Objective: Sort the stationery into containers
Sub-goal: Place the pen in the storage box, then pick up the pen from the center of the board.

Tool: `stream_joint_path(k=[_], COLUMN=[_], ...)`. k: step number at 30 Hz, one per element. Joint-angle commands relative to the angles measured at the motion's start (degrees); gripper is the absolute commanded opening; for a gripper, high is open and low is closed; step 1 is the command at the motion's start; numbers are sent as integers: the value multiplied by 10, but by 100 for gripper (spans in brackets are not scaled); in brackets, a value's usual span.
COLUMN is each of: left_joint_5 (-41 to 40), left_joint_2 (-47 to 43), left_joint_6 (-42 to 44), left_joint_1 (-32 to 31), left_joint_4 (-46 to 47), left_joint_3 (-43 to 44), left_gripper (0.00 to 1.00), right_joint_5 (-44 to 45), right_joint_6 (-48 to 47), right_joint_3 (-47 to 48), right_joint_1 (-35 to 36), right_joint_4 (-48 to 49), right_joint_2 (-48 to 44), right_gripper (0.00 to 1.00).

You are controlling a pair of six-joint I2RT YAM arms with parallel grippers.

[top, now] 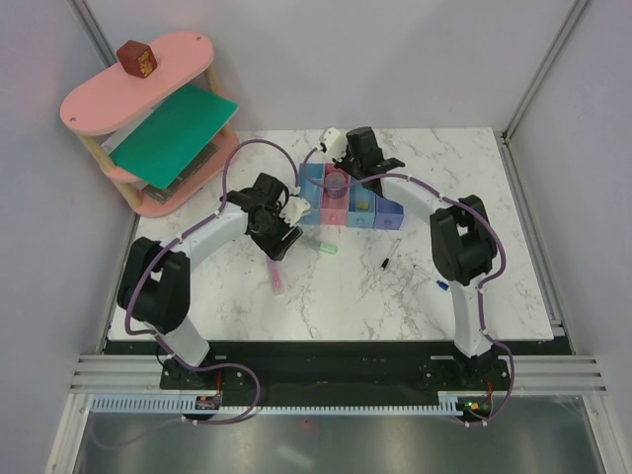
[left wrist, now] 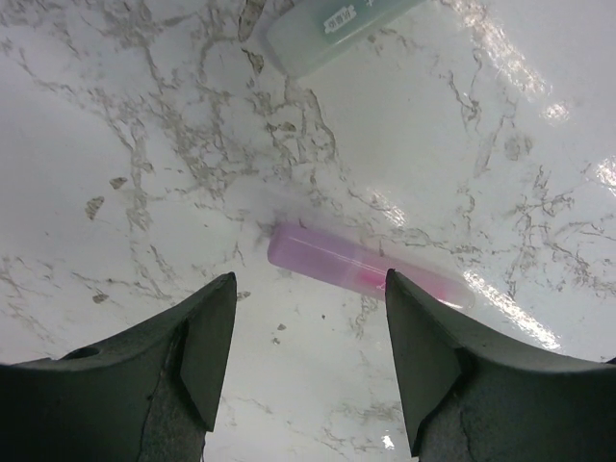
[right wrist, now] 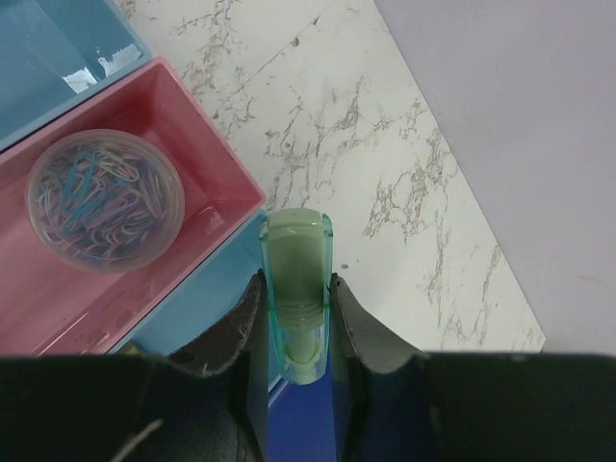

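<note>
My left gripper [left wrist: 308,318] is open and empty, low over the marble, with a pink stick [left wrist: 366,269] lying just beyond its fingertips. A mint stick [left wrist: 332,34] lies farther out. In the top view the left gripper [top: 281,240] sits above the pink stick [top: 276,278], with the mint stick [top: 327,249] to its right. My right gripper [right wrist: 295,289] is shut on a green stick [right wrist: 296,245], held over the far rim of the blue bin [right wrist: 192,318]. Four bins stand in a row: light blue [top: 311,188], pink [top: 334,209], blue [top: 362,207] and blue-violet [top: 388,213].
A clear round tub of paper clips [right wrist: 104,199] stands in the pink bin [right wrist: 221,173]. A black pen [top: 385,262] and a blue-tipped pen [top: 432,278] lie right of centre. A pink oval shelf [top: 148,118] with a green sheet and a brown block stands at the back left.
</note>
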Motion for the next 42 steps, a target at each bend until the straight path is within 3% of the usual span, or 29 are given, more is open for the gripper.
stream_joint_path(k=[1,5,13,22,42], left_joint_5=[-15,-15,-4,-9,-1], left_joint_2=[3,6,8,39,114], left_joint_6=[-49,-58,-76,-93,-138], left_joint_1=[-4,-7,-19,-30,-32], left_joint_4=[-38,-61,-91,-98,-92], left_joint_3=[-8,-7,-2,-8,21], left_gripper=[70,70,70,70,67], right_joint_5=[7,4,6,9,-32], right_joint_6=[22,20,24,20,39], right_joint_3=[-29,-68,-92,-126,-137], right_joint_1=[-7,-8,-8,-9,-9], right_joint_4=[37,43,39,36,-12], right_joint_2=[-32,-53,-81,-126,-233], right_gripper=[19,30,36,63,70])
